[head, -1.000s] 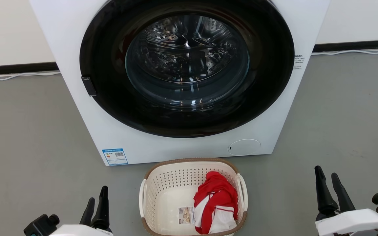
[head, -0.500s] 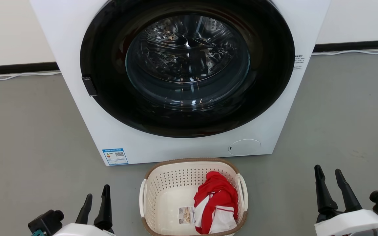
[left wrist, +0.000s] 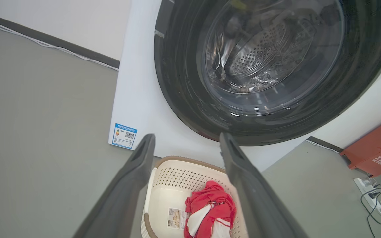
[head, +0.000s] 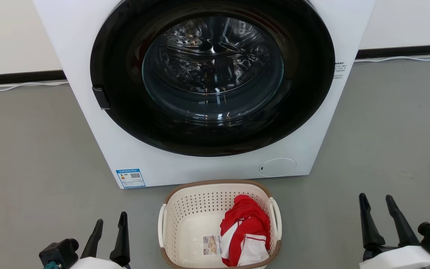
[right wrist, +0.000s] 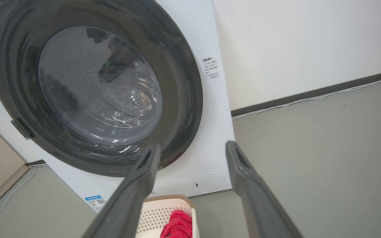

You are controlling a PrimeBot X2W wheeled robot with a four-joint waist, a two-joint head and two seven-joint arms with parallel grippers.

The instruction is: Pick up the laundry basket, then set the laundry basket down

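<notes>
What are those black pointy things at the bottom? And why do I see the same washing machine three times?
Those are a robot's hands, called grippers, each with two long dark fingers. One picture comes from a camera on its head, looking down: the left gripper is at lower left, the right gripper at lower right. The other two come from cameras on its wrists, looking along the fingers, so the same things appear from new angles. On the grey floor stands a white washing machine. In front of it sits the laundry basket, with a red and white cloth and a paper label inside. Both grippers are open, holding nothing, apart from the basket.
</notes>
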